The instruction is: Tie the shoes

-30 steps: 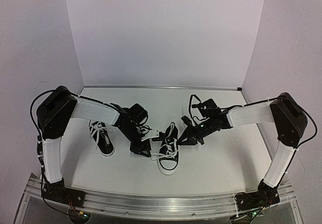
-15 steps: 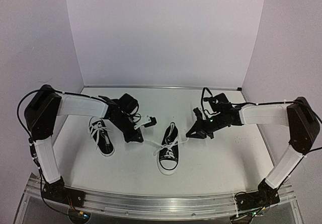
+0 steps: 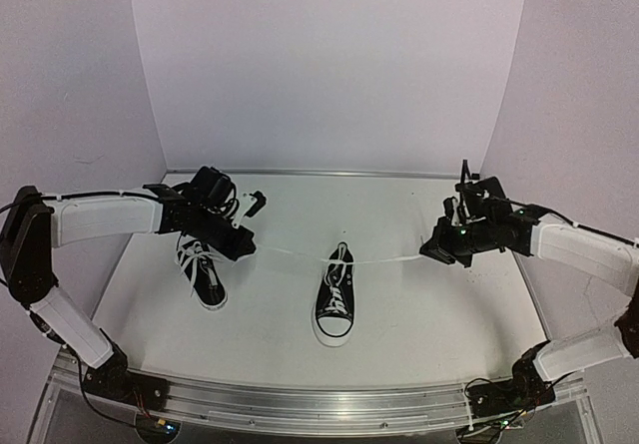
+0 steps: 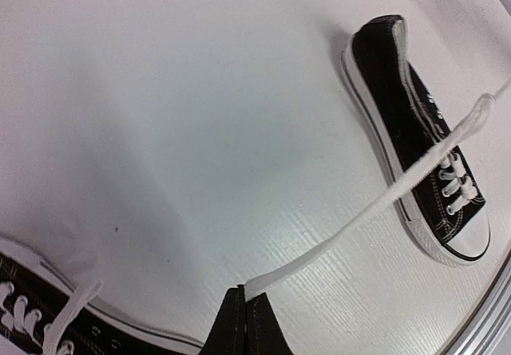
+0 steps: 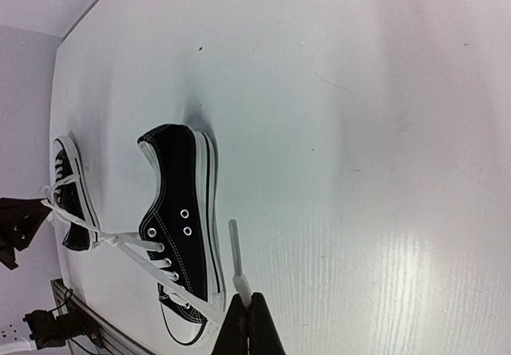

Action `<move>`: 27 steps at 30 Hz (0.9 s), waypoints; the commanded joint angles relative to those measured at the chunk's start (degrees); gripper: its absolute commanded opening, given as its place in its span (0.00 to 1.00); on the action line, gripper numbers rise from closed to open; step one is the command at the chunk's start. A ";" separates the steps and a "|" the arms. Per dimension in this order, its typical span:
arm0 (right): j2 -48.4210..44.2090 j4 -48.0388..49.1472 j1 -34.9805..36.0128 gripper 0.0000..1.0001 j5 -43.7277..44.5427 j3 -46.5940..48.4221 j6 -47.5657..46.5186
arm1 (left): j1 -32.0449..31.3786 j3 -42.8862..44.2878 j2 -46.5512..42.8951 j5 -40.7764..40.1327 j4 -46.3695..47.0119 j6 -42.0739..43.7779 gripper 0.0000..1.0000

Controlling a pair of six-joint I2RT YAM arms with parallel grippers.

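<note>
In the top view, one black sneaker (image 3: 335, 299) sits in the centre of the frame on the white table (image 3: 429, 334), its toe cap pointing toward the bottom edge. The second sneaker (image 3: 203, 276) lies to its left, well apart. A white lace (image 3: 384, 260) runs taut in a near-horizontal line across the top of the centre sneaker. The left gripper (image 3: 246, 248), in the left middle of the frame just above the second sneaker, is clenched on one end of it. The right gripper (image 3: 433, 253), in the right middle, is clenched on the other end. Both wrist views show the closed fingertips at the bottom edge pinching the lace. In the right wrist view a short tail of it sticks up past the tips.
</note>
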 commanded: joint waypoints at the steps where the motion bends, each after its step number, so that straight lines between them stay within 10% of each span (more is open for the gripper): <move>1: -5.20 -7.93 -0.63 0.00 8.81 -2.92 3.11 | 2.22 -3.79 -6.12 -5.03 0.08 -9.56 0.00; 12: -16.94 -14.12 -0.61 0.00 11.79 -13.80 10.36 | 2.32 -14.63 -11.79 -7.47 -4.22 -13.41 0.00; 27: -15.05 -13.88 -0.62 0.00 28.48 -12.21 19.86 | 3.59 -5.55 -0.85 -21.48 -11.12 -18.39 0.00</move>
